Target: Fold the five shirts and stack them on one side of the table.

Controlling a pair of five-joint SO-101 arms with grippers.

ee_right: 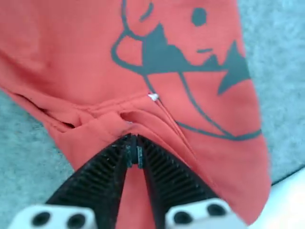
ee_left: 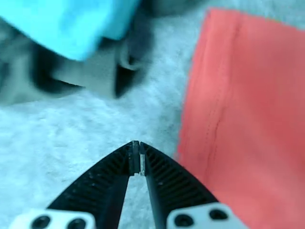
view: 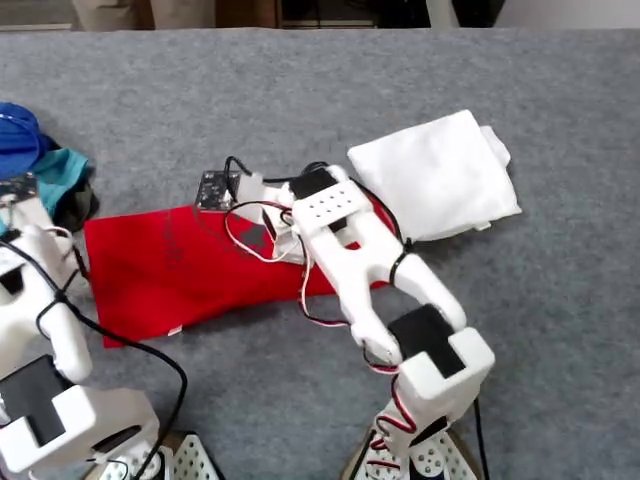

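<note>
Tabletop (view: pixel 400 80) in grey fabric is filling the high view I am watching from my station. A red shirt (view: pixel 170 270) is lying flat at centre left of that frame, spread as a long slanted rectangle. A white shirt (view: pixel 435 175), folded into a neat square, is sitting at the upper right, just beside the red one's far end. At the left edge, a blue shirt (view: pixel 18 135) and a teal shirt (view: pixel 62 170) are lying bunched together in a heap, with a dark garment (view: pixel 78 205) tucked under them, near the red shirt's left end but apart from it.

The right arm (view: pixel 350 250) is stretching from the bottom right of the frame up across the red shirt's upper right part. In its wrist view, the right gripper (ee_right: pixel 133 151) is pressing its fingers together on a puckered fold of the red shirt, just beside a dark line drawing (ee_right: pixel 167 52) printed on the cloth.

The left arm (view: pixel 40 330) is standing at the lower left. In its wrist view, the left gripper (ee_left: pixel 136 157) is holding its fingers together with nothing between them, hanging over bare grey table next to the red shirt's hemmed edge, with the heap lying beyond.
</note>
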